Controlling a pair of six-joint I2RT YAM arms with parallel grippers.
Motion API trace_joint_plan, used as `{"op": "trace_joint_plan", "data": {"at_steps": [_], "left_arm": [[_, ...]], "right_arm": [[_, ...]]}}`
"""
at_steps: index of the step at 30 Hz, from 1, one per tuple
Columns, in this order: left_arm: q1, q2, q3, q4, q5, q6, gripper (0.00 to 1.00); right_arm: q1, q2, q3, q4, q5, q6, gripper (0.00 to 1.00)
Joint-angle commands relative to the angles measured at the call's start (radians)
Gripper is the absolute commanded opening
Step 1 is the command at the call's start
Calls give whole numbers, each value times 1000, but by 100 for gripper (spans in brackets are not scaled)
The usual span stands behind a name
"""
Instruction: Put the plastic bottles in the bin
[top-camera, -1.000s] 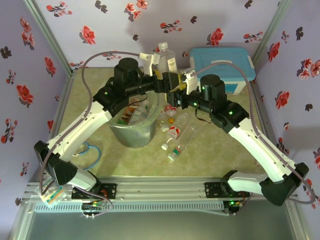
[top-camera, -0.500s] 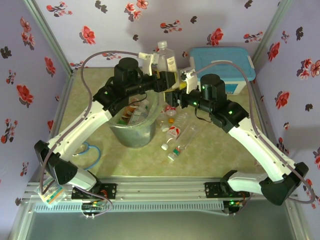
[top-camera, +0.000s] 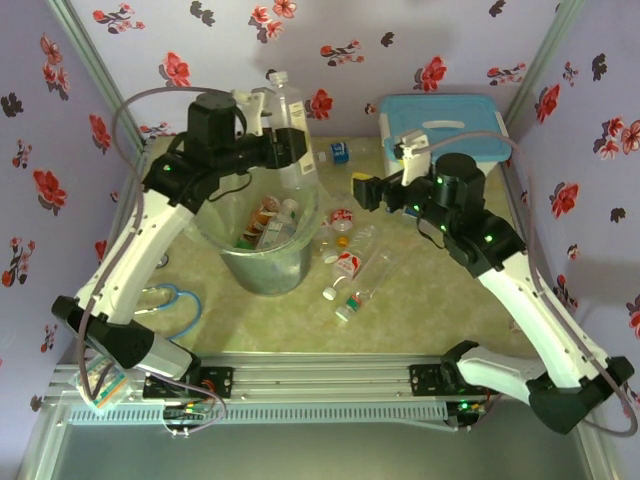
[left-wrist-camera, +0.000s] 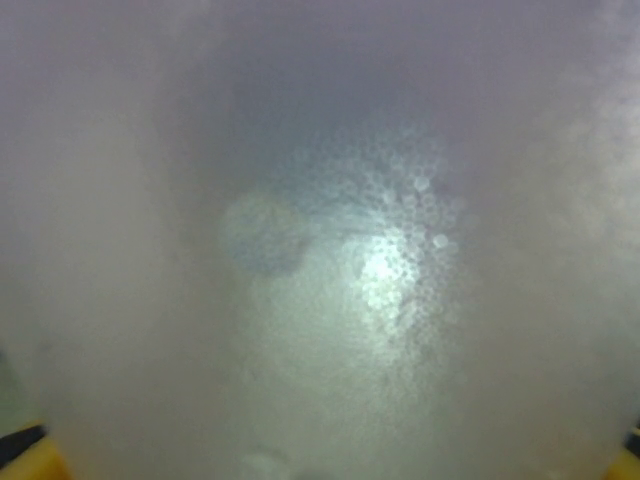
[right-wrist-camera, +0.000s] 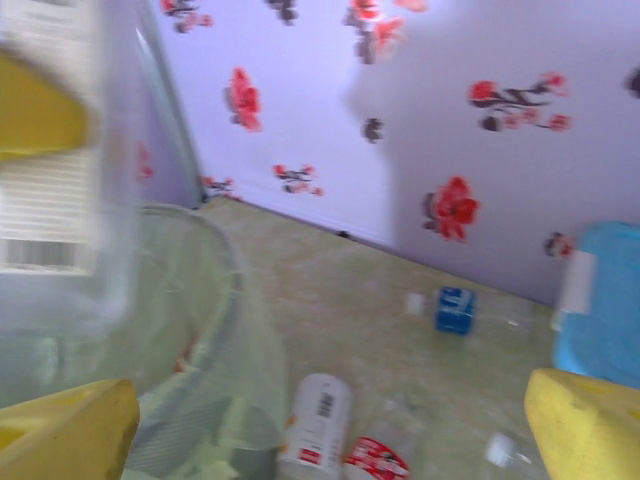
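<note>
Since the earlier frame both arms have parted. The left gripper (top-camera: 287, 150) has carried the large clear bottle (top-camera: 288, 108) leftward to above the bin's far rim, and we find it clenched on that bottle. The bin (top-camera: 262, 272) already contains several bottles (top-camera: 270, 228). Right of the bin, loose bottles (top-camera: 346, 264) lie on the counter (top-camera: 430, 300). Further right of the bin, the right gripper (top-camera: 365, 190) stands released, holding nothing. We judge the drop step to be in hand. Next, the left gripper must centre over the bin's mouth and let go, lest the bottle strike the rim.
</note>
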Motion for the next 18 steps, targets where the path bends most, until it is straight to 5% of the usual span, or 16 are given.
{"op": "trace_joint_plan", "data": {"at_steps": [1, 14, 18], "left_arm": [[1, 15, 99, -372, -84, 143, 42], [-1, -37, -133, -540, -169, 221, 42], [-2, -29, -148, -540, -163, 234, 56]], "right_arm": [[-48, -19, -74, 6, 77, -5, 99], [-150, -29, -193, -36, 86, 20, 99], [-153, -12, -193, -48, 96, 26, 99]]}}
